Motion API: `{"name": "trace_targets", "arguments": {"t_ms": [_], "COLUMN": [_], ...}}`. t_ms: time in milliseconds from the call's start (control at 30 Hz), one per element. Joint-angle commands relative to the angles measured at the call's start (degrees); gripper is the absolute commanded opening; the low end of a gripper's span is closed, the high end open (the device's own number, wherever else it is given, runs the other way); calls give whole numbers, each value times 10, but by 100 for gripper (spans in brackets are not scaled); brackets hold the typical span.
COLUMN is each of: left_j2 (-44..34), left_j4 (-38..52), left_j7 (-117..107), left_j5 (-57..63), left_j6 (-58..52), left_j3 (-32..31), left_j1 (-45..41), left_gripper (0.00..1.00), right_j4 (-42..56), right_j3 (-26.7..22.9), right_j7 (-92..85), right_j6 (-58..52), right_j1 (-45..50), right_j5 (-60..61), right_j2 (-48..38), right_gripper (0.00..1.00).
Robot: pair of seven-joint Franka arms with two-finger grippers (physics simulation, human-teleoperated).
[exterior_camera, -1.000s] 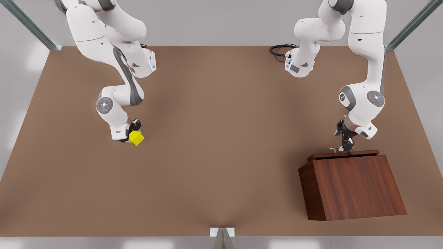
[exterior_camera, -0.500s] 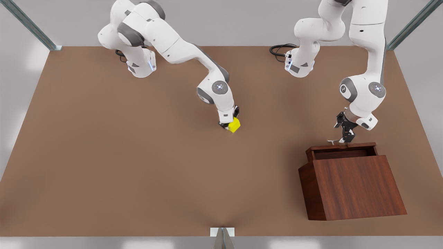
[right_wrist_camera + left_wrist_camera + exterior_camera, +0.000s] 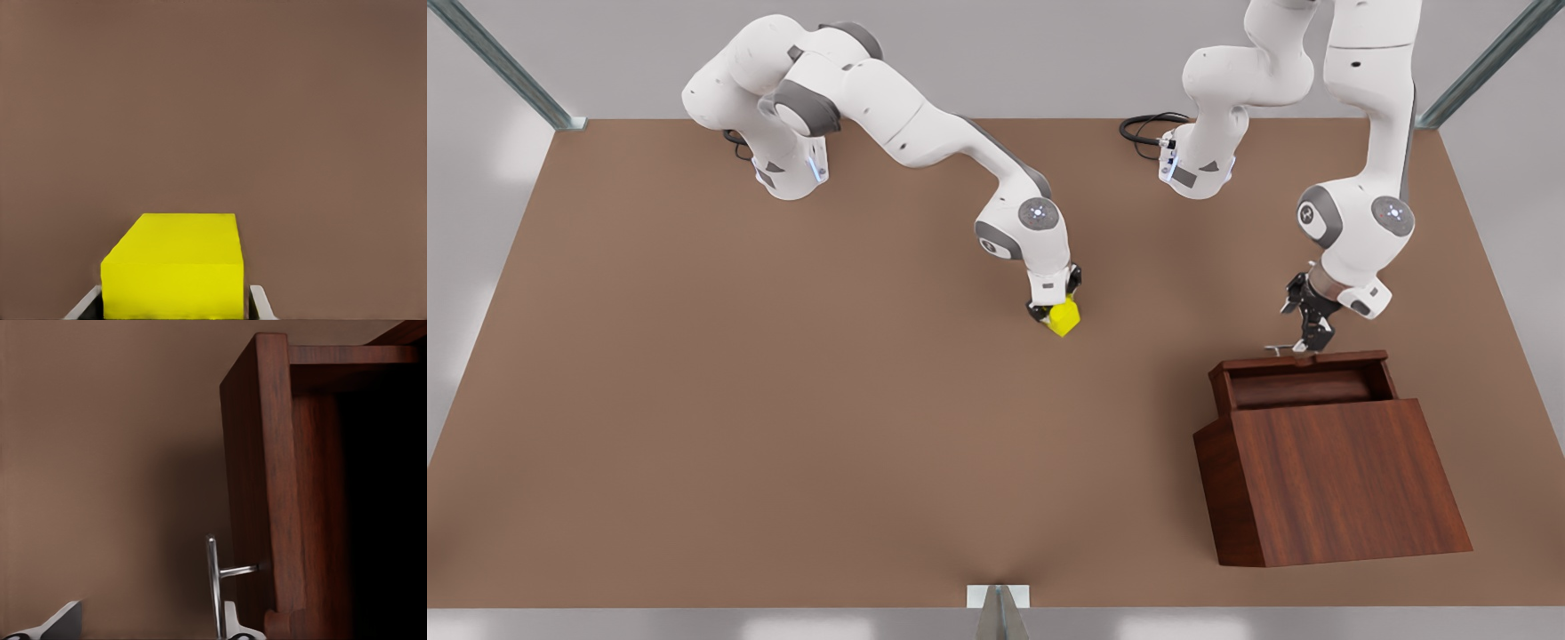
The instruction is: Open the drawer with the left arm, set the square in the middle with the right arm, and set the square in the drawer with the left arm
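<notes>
The yellow square (image 3: 1064,317) (image 3: 173,267) is held just above the middle of the brown tabletop (image 3: 871,400), with my right gripper (image 3: 1054,309) (image 3: 175,308) shut on it. The dark wooden drawer (image 3: 1303,378) stands pulled out of the sloped-top cabinet (image 3: 1334,480) on the front view's right, its inside showing. My left gripper (image 3: 1307,340) (image 3: 150,632) is at the drawer's silver bar handle (image 3: 1280,348) (image 3: 211,587). Its fingers (image 3: 63,623) stand wide apart, and the bar lies just inside one of them.
Both arm bases (image 3: 790,169) (image 3: 1196,169) stand at the table's far edge, with a black cable (image 3: 1145,129) by the one on the front view's right. Bare tabletop stretches between the square and the cabinet.
My right gripper carried the square from the front view's left to the table's middle. The drawer slid out from nearly shut to well open, with my left gripper moving back at its handle.
</notes>
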Motion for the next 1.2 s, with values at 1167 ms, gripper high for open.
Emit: {"name": "trace_targets", "arguments": {"t_ms": [1167], "left_j2": [195], "left_j4": [350], "left_j7": [686], "left_j5": [176], "left_j6": [-286], "left_j3": [-288], "left_j1": [-235], "left_gripper": [100], "right_j4": [46], "right_j3": [-54], "right_j7": [-230], "right_j6": [-467], "right_j1": [-566], "right_j5": [39], "right_j2": [-365], "right_gripper": [100]}}
